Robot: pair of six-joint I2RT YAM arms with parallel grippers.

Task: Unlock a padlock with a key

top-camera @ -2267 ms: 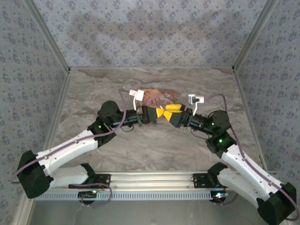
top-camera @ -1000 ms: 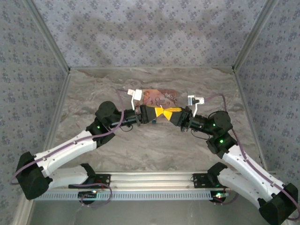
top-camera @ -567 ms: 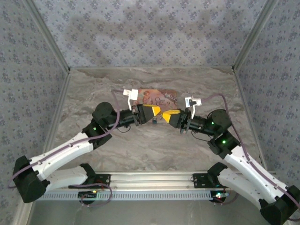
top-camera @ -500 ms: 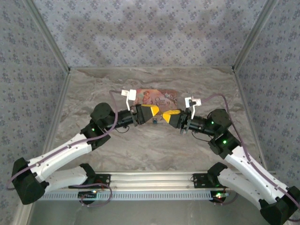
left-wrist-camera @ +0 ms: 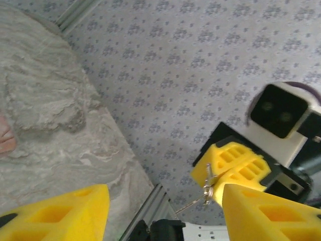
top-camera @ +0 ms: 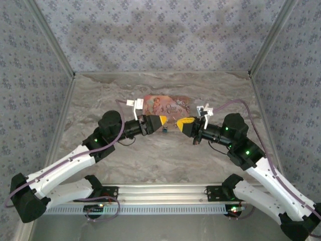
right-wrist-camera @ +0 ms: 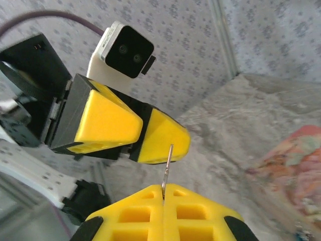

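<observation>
Small dark padlock (top-camera: 164,129) sits near thin silvery key (right-wrist-camera: 166,170).

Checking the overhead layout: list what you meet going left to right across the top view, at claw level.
In order: left wrist camera → left claw → right claw → right wrist camera.

Site was a lab-type robot test cell. Grey floral-print wall panels (top-camera: 160,35) sat in aluminium posts (top-camera: 52,40). Marble-pattern tabletop (top-camera: 165,160). Metal rail (top-camera: 160,191) at near edge carried left arm (top-camera: 65,163) and right arm (top-camera: 266,175).
</observation>
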